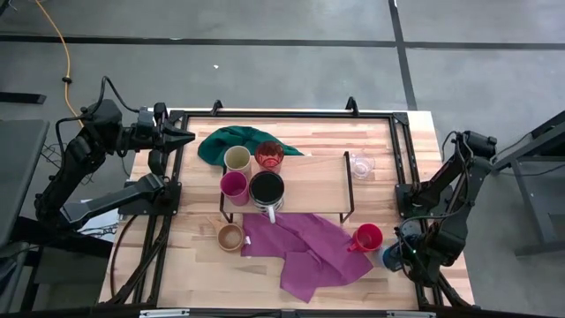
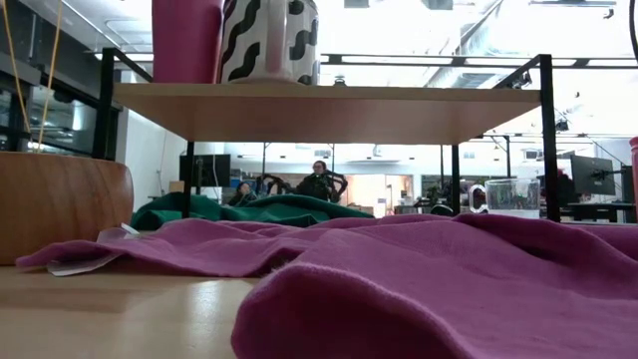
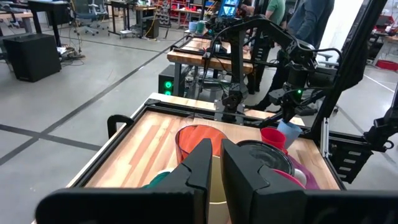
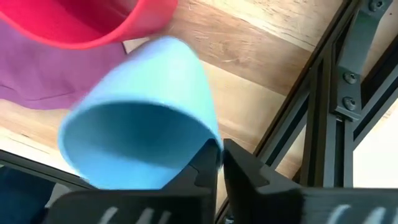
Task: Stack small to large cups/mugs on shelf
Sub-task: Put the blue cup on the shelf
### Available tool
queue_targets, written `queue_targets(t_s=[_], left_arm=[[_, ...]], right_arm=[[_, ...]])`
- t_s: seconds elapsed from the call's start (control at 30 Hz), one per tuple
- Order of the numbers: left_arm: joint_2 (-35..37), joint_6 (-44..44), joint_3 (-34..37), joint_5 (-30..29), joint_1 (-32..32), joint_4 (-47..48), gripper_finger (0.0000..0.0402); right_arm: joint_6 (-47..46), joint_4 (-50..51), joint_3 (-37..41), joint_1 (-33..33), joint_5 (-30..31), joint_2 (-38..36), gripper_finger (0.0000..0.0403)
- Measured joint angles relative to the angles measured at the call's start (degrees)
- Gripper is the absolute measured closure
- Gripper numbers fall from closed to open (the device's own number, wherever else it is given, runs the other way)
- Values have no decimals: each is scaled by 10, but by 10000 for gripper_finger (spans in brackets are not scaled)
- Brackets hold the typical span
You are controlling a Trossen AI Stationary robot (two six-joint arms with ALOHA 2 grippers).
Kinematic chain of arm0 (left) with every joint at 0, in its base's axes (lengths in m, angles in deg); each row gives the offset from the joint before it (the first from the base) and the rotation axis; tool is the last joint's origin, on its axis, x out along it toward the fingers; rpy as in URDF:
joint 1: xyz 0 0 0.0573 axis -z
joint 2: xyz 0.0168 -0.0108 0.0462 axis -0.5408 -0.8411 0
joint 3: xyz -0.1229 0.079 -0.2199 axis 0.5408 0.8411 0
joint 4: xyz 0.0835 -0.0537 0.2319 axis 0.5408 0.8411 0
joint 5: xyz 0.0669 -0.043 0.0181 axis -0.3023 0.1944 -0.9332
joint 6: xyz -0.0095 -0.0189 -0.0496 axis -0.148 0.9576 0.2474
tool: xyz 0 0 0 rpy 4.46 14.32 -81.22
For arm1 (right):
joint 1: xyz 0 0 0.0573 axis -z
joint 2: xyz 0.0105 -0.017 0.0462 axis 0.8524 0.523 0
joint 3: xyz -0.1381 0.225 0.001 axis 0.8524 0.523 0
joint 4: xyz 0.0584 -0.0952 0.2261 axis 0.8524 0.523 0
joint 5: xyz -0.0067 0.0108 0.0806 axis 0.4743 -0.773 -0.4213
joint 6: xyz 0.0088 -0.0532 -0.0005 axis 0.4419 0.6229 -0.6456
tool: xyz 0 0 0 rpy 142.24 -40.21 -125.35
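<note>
Fingers of my right pincer pinch the rim of the blue cup — it hangs tilted, mouth toward me, above the worktop edge. Just beyond it sits the red mug on the purple cloth; the shelf lies farther off. My left pincer waits, closed on nothing, high above the worktop's left side.

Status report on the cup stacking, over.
Right gripper shut on the blue cup's rim, beside the red mug. Left gripper shut, empty, near the shelf. Purple cloth lies between cup and shelf.
</note>
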Motion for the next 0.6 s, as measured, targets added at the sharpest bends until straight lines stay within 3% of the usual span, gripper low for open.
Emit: queue_targets(t_s=[0.3, 0.6], left_arm=[[0, -4, 0, 0, 0, 0, 378], [0, -5, 0, 0, 0, 0, 378]], right_arm=[[9, -11, 0, 0, 5, -1, 401], [33, 6, -33, 0, 62, -5, 402]])
